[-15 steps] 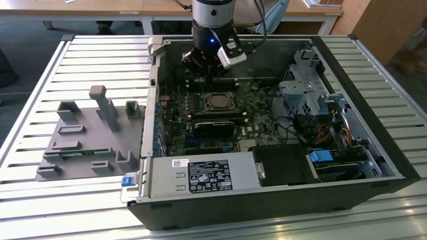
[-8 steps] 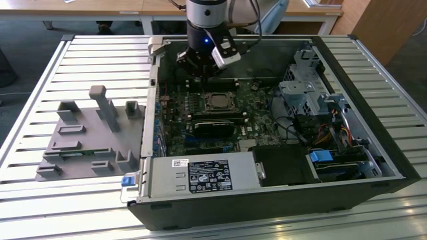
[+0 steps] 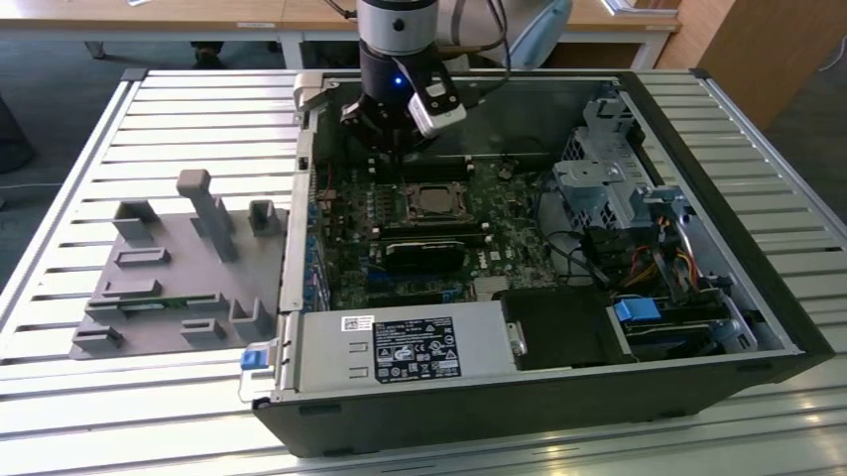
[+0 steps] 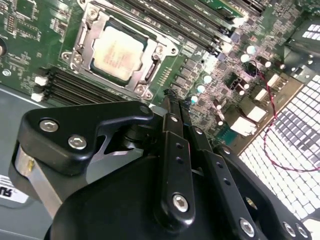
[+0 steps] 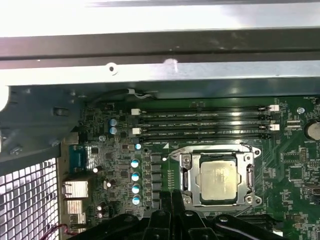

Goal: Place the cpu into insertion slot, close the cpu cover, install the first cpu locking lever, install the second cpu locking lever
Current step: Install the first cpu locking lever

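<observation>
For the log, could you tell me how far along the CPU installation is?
The cpu sits in the insertion slot with the cpu cover down over it. The hand, nearly shut, hovers near it. Whether the locking levers are latched is unclear.

An open black metal computer case (image 3: pixel 530 416) is laid on a white slatted metal table (image 3: pixel 79 397). A green motherboard (image 3: pixel 517 213) and a grey, white-labelled box (image 3: pixel 404 349) are housed inside it. A grey moulded plastic fixture (image 3: pixel 159 288) is placed beside the case, at the exterior view's left.
</observation>
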You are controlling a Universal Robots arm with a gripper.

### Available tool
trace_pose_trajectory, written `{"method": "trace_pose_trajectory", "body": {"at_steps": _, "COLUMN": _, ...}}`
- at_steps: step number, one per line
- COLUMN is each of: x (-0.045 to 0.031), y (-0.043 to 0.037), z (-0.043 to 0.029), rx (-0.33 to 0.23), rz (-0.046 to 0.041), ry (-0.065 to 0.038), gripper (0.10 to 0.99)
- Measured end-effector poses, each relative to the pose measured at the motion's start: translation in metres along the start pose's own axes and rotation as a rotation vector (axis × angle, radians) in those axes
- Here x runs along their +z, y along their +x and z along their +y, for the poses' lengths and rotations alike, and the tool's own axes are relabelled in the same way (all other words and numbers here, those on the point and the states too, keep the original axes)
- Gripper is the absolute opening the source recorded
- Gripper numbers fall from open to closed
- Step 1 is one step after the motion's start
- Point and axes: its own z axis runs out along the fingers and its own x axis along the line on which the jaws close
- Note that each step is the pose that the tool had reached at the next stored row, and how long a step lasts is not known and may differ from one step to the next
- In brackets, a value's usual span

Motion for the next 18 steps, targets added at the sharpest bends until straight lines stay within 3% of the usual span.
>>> {"method": "trace_pose_trajectory", "body": {"at_steps": 7, "x": 0.0006, "y": 0.0067, "z": 0.0024, "rx": -0.001, "rz": 0.0000, "ry": 0.000, "gripper": 0.153}}
{"method": "trace_pose_trajectory", "body": {"at_steps": 18, "x": 0.0025, "y": 0.0122, "z": 0.0137, "rx": -0.001, "rz": 0.0000, "ry": -0.001, "gripper": 0.153}}
